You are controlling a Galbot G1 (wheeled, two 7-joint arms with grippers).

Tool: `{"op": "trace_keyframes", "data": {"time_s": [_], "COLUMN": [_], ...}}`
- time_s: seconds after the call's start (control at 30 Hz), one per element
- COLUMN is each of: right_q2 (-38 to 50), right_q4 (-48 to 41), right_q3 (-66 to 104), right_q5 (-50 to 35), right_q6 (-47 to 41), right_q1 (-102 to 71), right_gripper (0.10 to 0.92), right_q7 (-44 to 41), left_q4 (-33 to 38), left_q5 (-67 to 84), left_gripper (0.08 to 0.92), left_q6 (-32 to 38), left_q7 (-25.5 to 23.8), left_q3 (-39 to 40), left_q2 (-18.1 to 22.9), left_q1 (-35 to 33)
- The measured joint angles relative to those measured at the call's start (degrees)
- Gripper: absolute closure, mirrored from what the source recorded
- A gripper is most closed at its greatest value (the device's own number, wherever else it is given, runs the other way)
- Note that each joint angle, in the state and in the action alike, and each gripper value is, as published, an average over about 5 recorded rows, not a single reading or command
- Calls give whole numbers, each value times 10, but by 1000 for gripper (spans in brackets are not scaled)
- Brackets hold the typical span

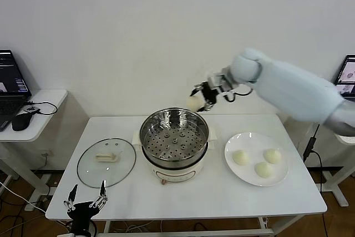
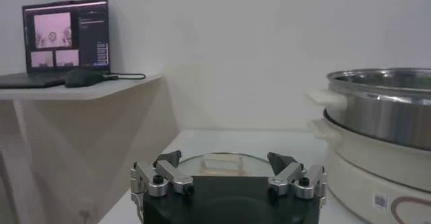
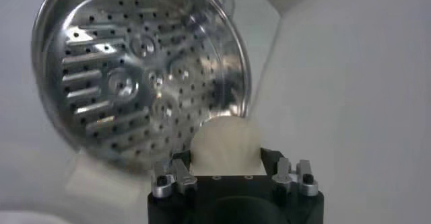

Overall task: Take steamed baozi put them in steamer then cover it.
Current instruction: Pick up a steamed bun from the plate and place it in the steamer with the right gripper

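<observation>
Right hand [image 1: 201, 95]: raised over the far rim of the steamer, pinching one baozi [image 3: 225, 144] between its fingers; the bun bulges between the pads.
Held baozi: in the air, just above and behind the far rim of the pot, not yet inside.
Handling, as I judge it: light, soft, smooth-skinned; it dents easily, so a gentle squeeze across the widest part suits it, and a low release onto the tray.
Steamer [image 1: 174, 135]: mid-table, open, its perforated tray bare, on a cream base.
Remaining baozi [image 1: 241, 157]: three on the white plate [image 1: 237, 169], to the steamer's right, well apart from one another.
Cover [image 1: 106, 161]: glass lid lying flat on the table, to the steamer's left, handle up; rigid, breakable, likely slippery at the rim, so the centre handle is the place to take it.
Left hand [image 1: 87, 203]: low at the near table edge, just before the cover, fingers spread wide, holding nothing.
In the way: only the pot's tall rim, to be cleared going down.
Around: side desk with laptop [image 1: 10, 84] and mouse, far left.
</observation>
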State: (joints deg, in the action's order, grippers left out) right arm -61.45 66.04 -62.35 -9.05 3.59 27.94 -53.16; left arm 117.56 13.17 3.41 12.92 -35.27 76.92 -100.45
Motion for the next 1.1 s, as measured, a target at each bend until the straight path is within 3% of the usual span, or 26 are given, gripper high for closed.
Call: {"op": "trace_keyframes", "data": {"time_s": [0.4, 0.97, 1.1], "right_q2": [-93, -159, -168], "right_q4": [-56, -162, -177], "right_q3": [-44, -34, -33], "right_q5": [105, 252, 270], "right_q6": [87, 206, 221], "right_q1": [-29, -74, -81], "right_gripper": [369, 362, 300], "right_q7": [45, 96, 102], "left_q4": [-8, -14, -14], "left_q5": [7, 8, 7], "left_gripper": [177, 177, 177], "left_q6": [5, 8, 10], "left_q7": [-1, -2, -2], "left_q3": [1, 2, 3], "left_q2": [3, 2, 4], "left_q1": [13, 18, 17]}}
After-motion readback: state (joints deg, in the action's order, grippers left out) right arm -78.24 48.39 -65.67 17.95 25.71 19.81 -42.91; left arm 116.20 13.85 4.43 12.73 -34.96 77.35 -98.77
